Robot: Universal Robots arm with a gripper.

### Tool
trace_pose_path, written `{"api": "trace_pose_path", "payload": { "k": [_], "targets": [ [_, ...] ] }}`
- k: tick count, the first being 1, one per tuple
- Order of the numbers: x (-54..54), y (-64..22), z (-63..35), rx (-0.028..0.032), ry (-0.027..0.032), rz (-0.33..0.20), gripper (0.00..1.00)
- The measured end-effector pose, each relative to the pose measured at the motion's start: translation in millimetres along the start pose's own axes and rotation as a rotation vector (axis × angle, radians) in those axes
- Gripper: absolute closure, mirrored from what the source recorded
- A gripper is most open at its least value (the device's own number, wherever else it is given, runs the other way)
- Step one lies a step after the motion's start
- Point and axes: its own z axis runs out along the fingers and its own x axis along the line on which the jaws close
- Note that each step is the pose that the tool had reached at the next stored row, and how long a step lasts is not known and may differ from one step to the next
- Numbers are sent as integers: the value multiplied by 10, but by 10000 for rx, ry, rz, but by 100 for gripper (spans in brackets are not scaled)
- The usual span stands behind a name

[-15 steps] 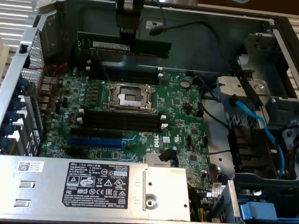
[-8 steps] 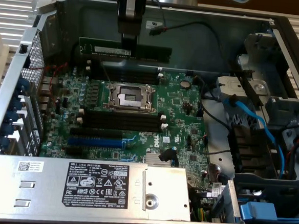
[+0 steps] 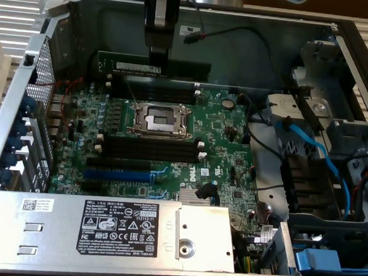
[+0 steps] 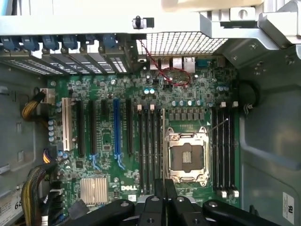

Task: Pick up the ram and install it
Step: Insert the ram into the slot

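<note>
- Up over the motherboard (image 3: 171,134), the end effector (image 3: 156,59) is clamped on the ram (image 3: 123,65).
- It hangs level, on edge, just above the black slots (image 3: 152,89) by the CPU socket (image 3: 159,118).

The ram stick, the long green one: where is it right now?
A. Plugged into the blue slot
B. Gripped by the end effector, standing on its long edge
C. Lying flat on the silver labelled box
B: in the exterior view the end effector is closed on the middle of the ram, which stands on its long edge over the far side of the motherboard.
</note>
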Motion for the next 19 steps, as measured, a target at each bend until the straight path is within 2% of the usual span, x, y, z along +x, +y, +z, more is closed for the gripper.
{"api": "trace_pose_path", "payload": {
  "k": [2,4,12,14,19],
  "targets": [
    [0,0,12,4,67,-2,88],
    [1,-1,36,6,101,-3,88],
    [20,-6,144,8,143,-21,88],
    [19,-53,175,-7,176,-108,88],
    [23,-61,224,-9,199,-281,88]
  ]
}}
